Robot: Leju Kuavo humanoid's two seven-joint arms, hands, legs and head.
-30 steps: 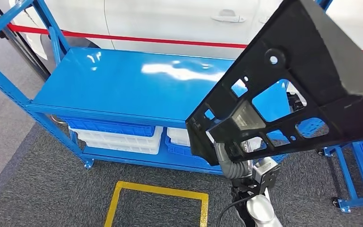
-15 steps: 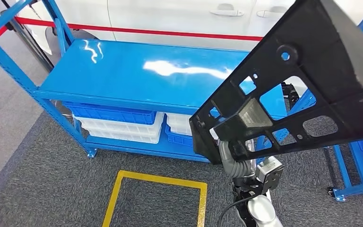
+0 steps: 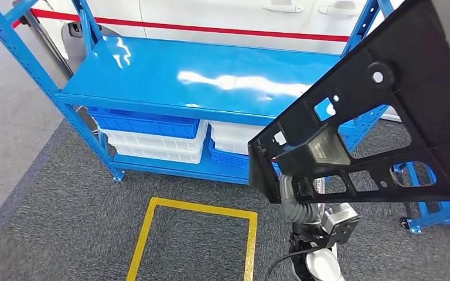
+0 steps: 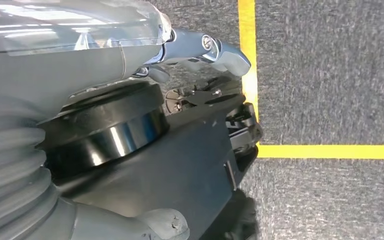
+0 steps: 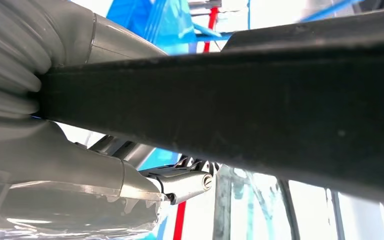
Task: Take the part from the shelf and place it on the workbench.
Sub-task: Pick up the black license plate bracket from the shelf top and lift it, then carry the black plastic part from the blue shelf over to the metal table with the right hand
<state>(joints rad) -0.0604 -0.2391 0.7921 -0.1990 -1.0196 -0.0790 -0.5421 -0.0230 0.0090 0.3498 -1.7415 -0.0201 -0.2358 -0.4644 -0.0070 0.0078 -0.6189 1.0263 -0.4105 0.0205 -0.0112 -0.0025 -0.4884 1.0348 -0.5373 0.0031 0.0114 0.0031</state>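
**Right hand carries the part away from the blue rack**

Right hand (image 3: pixel 304 186) grips the large black part (image 3: pixel 387 117) from beneath, near its lower corner, and holds it raised in front of the head camera, well above the grey carpet (image 3: pixel 47 234). In the right wrist view the part's dark edge (image 5: pixel 230 100) crosses the picture, with the grey thumb (image 5: pixel 60 160) closed against it. The left hand (image 4: pixel 200 50) hangs low beside dark body parts, over the carpet and a yellow line (image 4: pixel 247 50); whether its fingers are spread or curled I cannot tell.

Over the last second the whole head view has shifted: the blue rack (image 3: pixel 199 76) with its glossy top surface now sits higher and more central in the picture, and the yellow floor square (image 3: pixel 196 205) has slid with it. That reads as the robot's own body and camera moving, not the things. The part has also drifted right and upward in the frame, still held the same way.

Blue bins (image 3: pixel 146 123) and white bins (image 3: pixel 152 146) sit on the rack's lower level. A red barrier tape (image 3: pixel 222 28) and a white car door (image 3: pixel 222 12) stand behind it.

My judgement: the part is already off its shelf and the carry is under way; setting it down remains. The rack's bare top looks like the likely shelf it came from, though that is a guess.
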